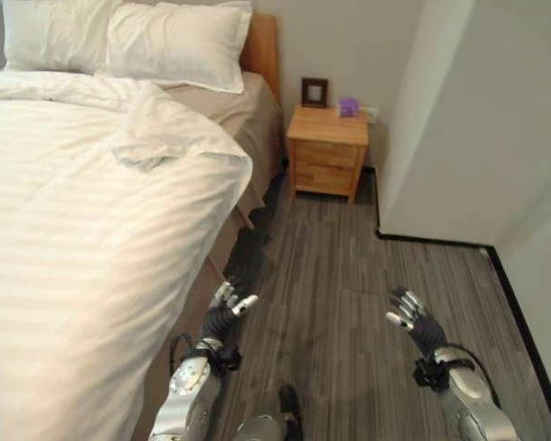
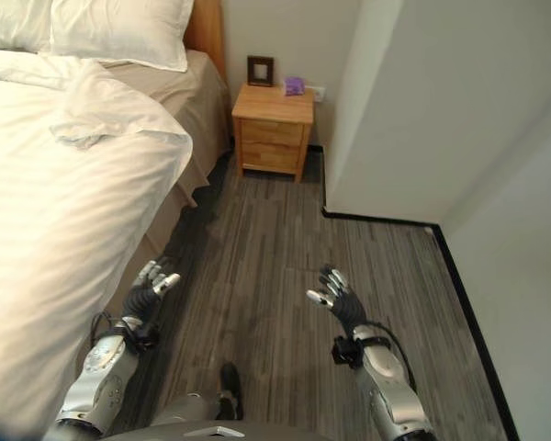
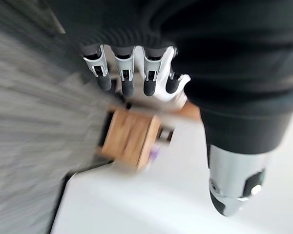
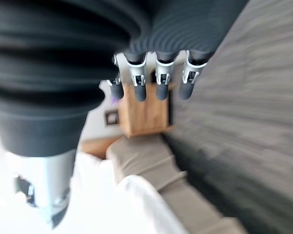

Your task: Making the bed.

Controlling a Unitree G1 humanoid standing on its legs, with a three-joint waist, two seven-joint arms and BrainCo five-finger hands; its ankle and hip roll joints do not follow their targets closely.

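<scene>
Overhead, pillows (image 1: pixel 174 41) top the bed (image 1: pixel 64 239), wrist views catch the nightstand (image 3: pixel 129 138), duvet (image 1: pixel 83 211) at ten o'clock of left robot hand (image 1: pixel 228 308), right robot hand (image 1: pixel 411 317), both relaxed, empty.

bed (image 1: pixel 83 239) on the left, pillows (image 1: pixel 174 41) at its head, nightstand (image 1: pixel 327 152) beside it

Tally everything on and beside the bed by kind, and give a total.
White pillows: 2
White striped duvet: 1
Wooden headboard: 1
Wooden nightstand: 1
Dark picture frame on the nightstand: 1
Small purple object on the nightstand: 1
Total: 7
</scene>
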